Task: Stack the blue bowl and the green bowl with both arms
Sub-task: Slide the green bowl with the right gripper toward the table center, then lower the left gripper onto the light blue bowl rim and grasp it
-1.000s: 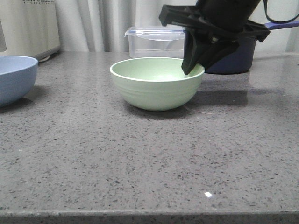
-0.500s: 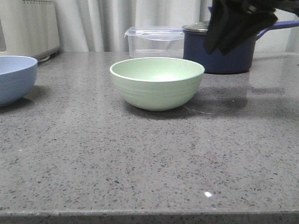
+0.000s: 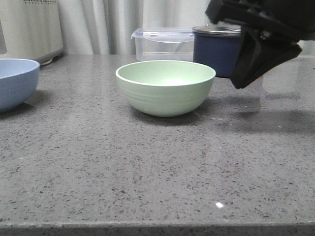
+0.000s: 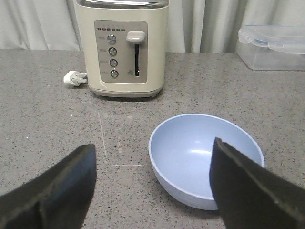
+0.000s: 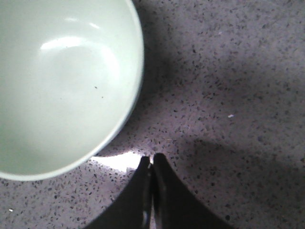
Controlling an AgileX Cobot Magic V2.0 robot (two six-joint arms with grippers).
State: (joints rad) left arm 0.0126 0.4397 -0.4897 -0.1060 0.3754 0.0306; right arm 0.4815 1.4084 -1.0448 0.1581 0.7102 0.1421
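Observation:
The green bowl (image 3: 166, 87) stands upright and empty on the grey counter's middle; it also shows in the right wrist view (image 5: 57, 86). The blue bowl (image 3: 15, 81) stands at the left edge, empty, also in the left wrist view (image 4: 205, 160). My right gripper (image 3: 241, 81) hangs above the counter to the right of the green bowl, clear of it, its fingers (image 5: 152, 164) shut together on nothing. My left gripper (image 4: 152, 191) is open and empty, its jaws wide apart just short of the blue bowl. It is out of the front view.
A dark navy saucepan (image 3: 216, 49) and a clear lidded container (image 3: 162, 43) stand behind the green bowl. A cream toaster (image 4: 124, 45) with a loose plug (image 4: 74, 77) stands behind the blue bowl. The counter's front edge (image 3: 157, 226) is near.
My right gripper has left the green bowl's right rim, risen and swung right, then come lower to the bowl's right. The green bowl and blue bowl have not moved.

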